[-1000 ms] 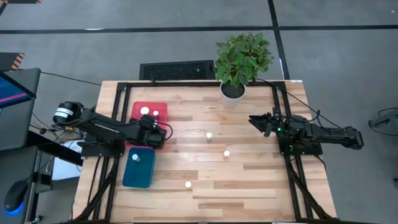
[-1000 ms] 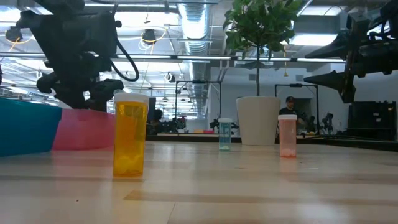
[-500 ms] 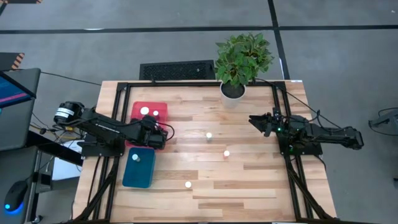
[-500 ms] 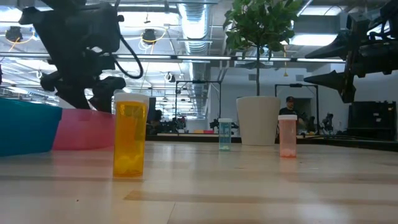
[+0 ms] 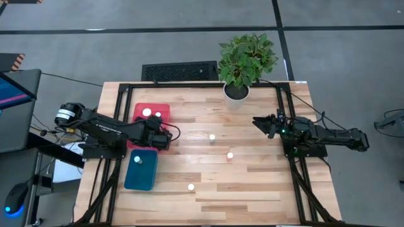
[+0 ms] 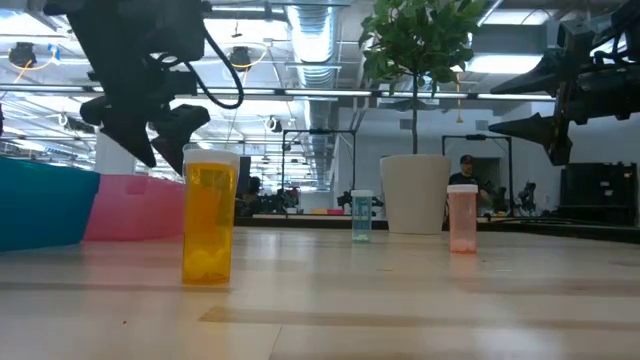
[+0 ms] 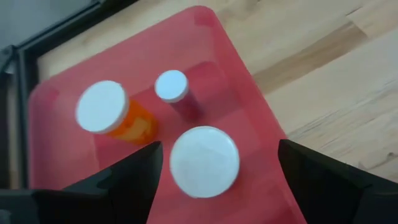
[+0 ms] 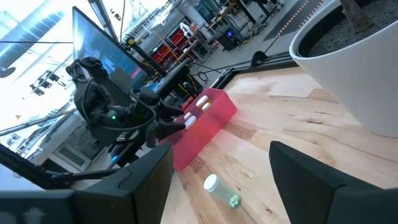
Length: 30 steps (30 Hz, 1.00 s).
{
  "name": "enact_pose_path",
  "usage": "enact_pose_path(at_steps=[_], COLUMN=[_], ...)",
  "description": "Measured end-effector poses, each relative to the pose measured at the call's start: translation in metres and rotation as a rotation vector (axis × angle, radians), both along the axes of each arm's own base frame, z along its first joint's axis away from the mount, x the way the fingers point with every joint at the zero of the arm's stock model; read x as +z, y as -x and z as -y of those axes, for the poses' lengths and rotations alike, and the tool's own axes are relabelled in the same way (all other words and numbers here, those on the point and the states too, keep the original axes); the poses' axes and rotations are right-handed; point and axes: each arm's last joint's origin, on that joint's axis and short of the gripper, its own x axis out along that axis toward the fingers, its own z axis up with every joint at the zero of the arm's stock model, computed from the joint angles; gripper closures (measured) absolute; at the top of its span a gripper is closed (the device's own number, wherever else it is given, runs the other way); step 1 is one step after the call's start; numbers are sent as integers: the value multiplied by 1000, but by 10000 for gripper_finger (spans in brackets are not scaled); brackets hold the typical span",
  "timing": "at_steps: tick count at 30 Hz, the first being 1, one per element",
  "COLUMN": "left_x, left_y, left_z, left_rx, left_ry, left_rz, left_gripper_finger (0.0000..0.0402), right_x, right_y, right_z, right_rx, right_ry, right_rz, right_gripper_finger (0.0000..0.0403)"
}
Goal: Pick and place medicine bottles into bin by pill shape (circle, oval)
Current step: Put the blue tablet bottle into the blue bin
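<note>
Bottles stand upright, caps up, long axes vertical. Left gripper hangs above the red bin, fingers spread, holding nothing. Three bottles sit in the bin under it: a wide white cap between the fingers, an orange bottle and a small dark-red one just beyond. Right gripper waits, also open and empty, well apart by the plant pot. Three more bottles stand on the table between the grippers.

I see a potted plant at the table's far edge, near my right end effector. A dark keyboard lies beyond the edge, nearer the left end effector.
</note>
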Motion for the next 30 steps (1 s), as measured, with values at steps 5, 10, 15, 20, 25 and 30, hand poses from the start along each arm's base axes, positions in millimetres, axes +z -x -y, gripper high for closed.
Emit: enact_pose_path(at_steps=[5,10,15,20,25,30], left_x=[14,36,67,91,99,79], left_y=[-3,-12,-29,-61,-92,-127], left_z=[0,3,6,10,7,-1], left_rx=[5,-37,-115,-298,-486,-618], left_ry=[2,8,-7,-79,-158,-165], left_rz=[-19,-1,77,287,397,431], left_gripper_finger=[90,90,90,90,90,90], right_x=[0,0,0,0,0,0], right_y=[0,0,0,0,0,0], right_z=[0,0,0,0,0,0], right_rx=[0,0,0,0,0,0], right_ry=[1,1,0,0,0,-1], right_rz=[0,0,0,0,0,-6], right_gripper_finger=[127,127,127,127,127,127])
